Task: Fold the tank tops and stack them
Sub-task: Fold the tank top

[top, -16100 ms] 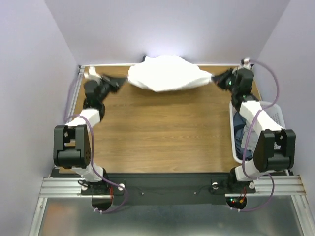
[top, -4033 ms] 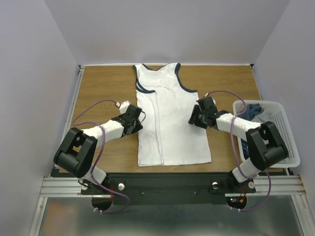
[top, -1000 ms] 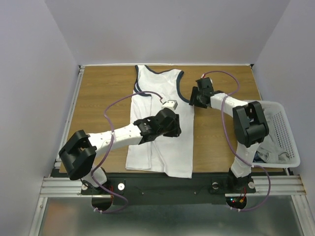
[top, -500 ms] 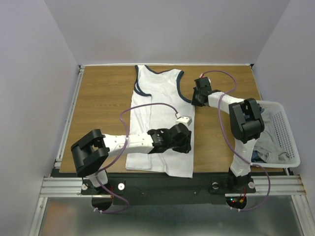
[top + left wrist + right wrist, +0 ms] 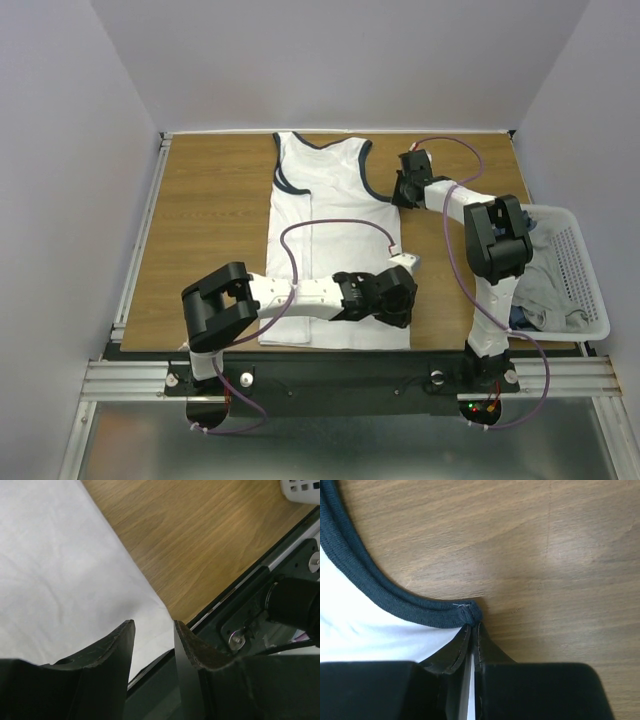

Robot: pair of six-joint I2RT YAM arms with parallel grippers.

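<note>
Tank top lies flat; right tool pinches its navy-edged armhole corner

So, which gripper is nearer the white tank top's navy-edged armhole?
Right. The right gripper is closed on the armhole end; the left gripper is open at the near hem of the tank top.

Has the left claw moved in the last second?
Yes. The left claw has swung right and toward the table's near edge, from the tank top's middle to its near right corner.
</note>
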